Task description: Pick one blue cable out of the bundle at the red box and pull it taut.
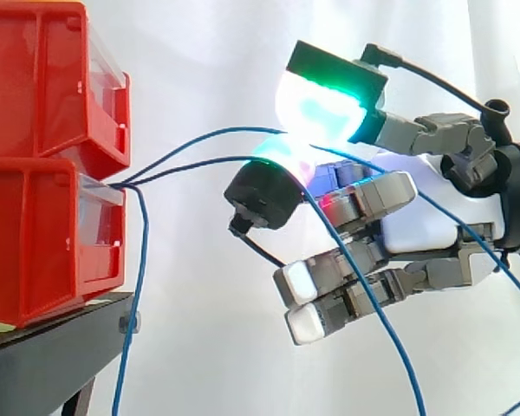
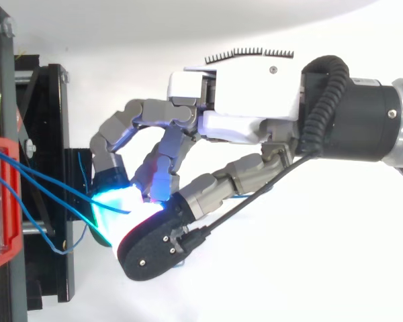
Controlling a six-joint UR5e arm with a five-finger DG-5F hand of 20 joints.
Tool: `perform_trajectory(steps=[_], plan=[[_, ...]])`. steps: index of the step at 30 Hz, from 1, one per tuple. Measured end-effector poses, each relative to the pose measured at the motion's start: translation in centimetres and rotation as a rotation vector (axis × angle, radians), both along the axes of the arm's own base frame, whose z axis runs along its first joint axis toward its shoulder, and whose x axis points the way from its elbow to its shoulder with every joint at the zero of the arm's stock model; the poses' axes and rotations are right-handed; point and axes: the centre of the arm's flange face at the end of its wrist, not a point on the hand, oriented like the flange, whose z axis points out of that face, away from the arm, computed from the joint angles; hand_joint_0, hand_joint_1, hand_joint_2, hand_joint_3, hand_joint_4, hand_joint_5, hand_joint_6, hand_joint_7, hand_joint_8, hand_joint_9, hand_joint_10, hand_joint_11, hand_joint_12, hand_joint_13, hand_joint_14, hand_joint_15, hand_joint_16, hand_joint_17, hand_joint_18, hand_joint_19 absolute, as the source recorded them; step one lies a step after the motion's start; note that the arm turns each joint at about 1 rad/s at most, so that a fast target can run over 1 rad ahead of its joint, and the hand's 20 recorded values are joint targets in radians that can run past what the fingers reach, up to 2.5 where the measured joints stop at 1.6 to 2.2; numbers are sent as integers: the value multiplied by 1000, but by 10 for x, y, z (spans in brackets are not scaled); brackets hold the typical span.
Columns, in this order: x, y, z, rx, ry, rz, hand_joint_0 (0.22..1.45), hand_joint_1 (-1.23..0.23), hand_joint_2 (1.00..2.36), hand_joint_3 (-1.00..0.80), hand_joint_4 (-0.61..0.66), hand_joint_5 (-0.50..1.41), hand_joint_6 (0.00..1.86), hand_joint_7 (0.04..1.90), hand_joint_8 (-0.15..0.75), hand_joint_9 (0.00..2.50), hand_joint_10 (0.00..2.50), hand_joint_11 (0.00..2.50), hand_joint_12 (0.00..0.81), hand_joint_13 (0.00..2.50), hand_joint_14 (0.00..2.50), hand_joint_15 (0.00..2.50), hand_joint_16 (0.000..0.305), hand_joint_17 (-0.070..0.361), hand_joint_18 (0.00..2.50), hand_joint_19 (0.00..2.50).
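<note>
Two red boxes are stacked at the left, and blue cables come out of the front of the lower red box. My hand is to the right of the box, arm entering from the right. Two glowing cyan-green pads meet with a blue cable pinched between them. That cable runs from the box front to the pinch in a gentle upward arch. A second blue cable runs just below it, passes the hand and drops down to the right. In the top view the hand pinches close to the box.
A third blue cable hangs straight down from the box front, past the black stand. The upper red box juts out above the cables. A white curtain is behind everything.
</note>
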Motion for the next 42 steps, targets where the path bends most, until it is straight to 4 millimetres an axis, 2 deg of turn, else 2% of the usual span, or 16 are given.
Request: perform_trajectory(steps=[7,11,16,30,42], plan=[[0,0,0,0,0,0,619,-836,1017,-207,85,-116,908,1210,234,1296,290,1767,331,922,27,675,52,116,635,504],[0,0,0,-1,0,0,573,-745,1008,-392,64,-122,902,1145,226,1278,198,1779,329,891,26,685,52,116,580,533],[0,1,0,-2,-1,2,544,-687,1002,-461,78,-121,894,1163,238,1272,204,1754,333,886,27,691,53,119,580,532],[0,2,0,-2,-2,4,574,-473,1007,-400,74,-119,886,1204,223,1293,111,1796,331,886,27,703,52,117,541,588],[1,2,1,-2,-5,4,545,-417,1005,-402,72,-119,883,1150,274,1279,160,1703,371,895,24,678,61,136,555,579]])
